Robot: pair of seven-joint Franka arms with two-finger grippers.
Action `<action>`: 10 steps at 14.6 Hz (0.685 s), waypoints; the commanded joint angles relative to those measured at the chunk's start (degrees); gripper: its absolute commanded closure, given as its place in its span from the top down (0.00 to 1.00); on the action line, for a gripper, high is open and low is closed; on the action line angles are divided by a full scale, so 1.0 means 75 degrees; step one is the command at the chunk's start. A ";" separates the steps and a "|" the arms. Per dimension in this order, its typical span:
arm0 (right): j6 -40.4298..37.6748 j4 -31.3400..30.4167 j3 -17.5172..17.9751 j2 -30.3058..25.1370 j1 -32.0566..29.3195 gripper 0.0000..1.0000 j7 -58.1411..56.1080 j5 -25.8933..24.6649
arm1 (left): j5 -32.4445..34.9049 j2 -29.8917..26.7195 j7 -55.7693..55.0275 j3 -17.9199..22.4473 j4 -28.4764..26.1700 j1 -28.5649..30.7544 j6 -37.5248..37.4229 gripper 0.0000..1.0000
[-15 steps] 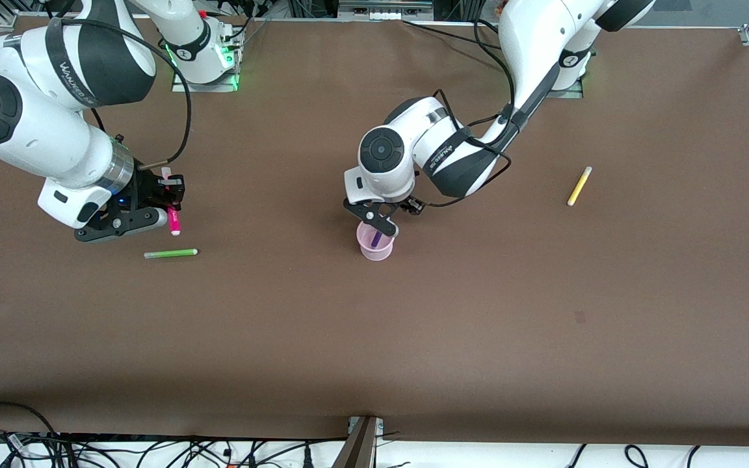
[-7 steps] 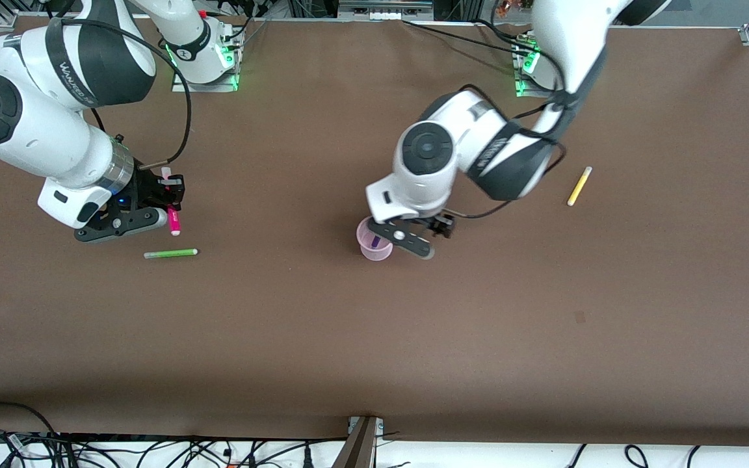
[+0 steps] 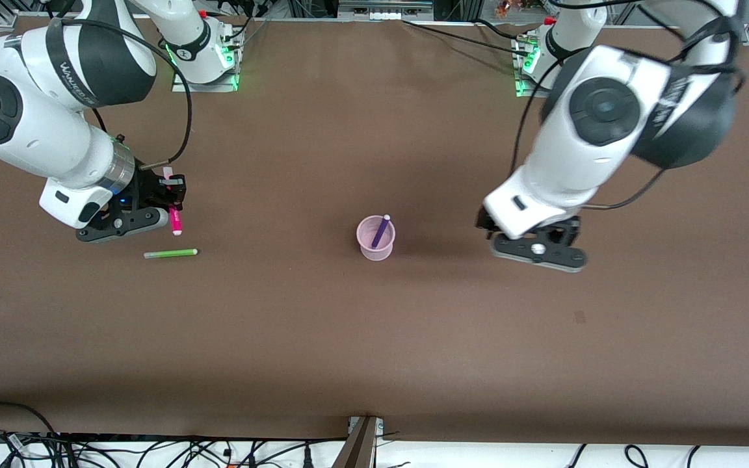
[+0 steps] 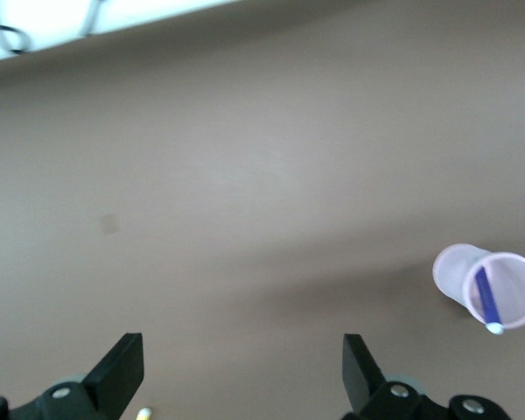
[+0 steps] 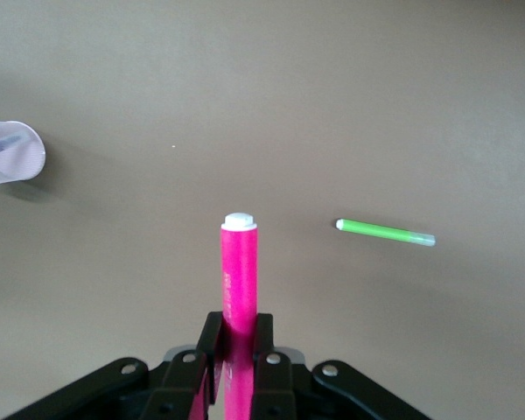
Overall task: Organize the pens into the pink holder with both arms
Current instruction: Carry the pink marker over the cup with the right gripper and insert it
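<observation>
The pink holder stands mid-table with the purple pen leaning inside it; both also show in the left wrist view, the holder and the pen. My left gripper is open and empty in the air, toward the left arm's end of the table from the holder. The yellow pen is hidden under that arm in the front view; only its pale tip shows by one finger. My right gripper is shut on the magenta pen. The green pen lies on the table close by.
The brown table has bare surface between the holder and the green pen. The holder also shows at the edge of the right wrist view, with the green pen beside the held magenta pen.
My left gripper has left the purple pen in the holder, risen and swung toward the left arm's end of the table, covering the yellow pen. The right arm has not moved.
</observation>
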 commanded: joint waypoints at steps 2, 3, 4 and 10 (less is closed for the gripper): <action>0.1614 -0.0273 0.0122 0.0259 0.0435 0.00 0.0097 0.0332 | 0.0195 -0.0676 0.0359 -0.0136 -0.0338 0.0909 -0.0066 1.00; 0.2154 -0.0332 0.0123 0.0364 0.0645 0.00 0.0248 0.0379 | 0.0126 -0.0851 0.0640 -0.0148 -0.0513 0.1109 -0.0066 1.00; 0.2623 -0.0425 0.0123 0.0470 0.0937 0.00 0.0505 0.0380 | 0.0078 -0.1050 0.0817 -0.0160 -0.0747 0.1343 -0.0055 1.00; 0.4687 -0.0988 0.0123 0.0786 0.2040 0.00 0.1406 0.0333 | -0.1258 -0.1929 0.1674 -0.0160 -0.1987 0.2317 0.0259 1.00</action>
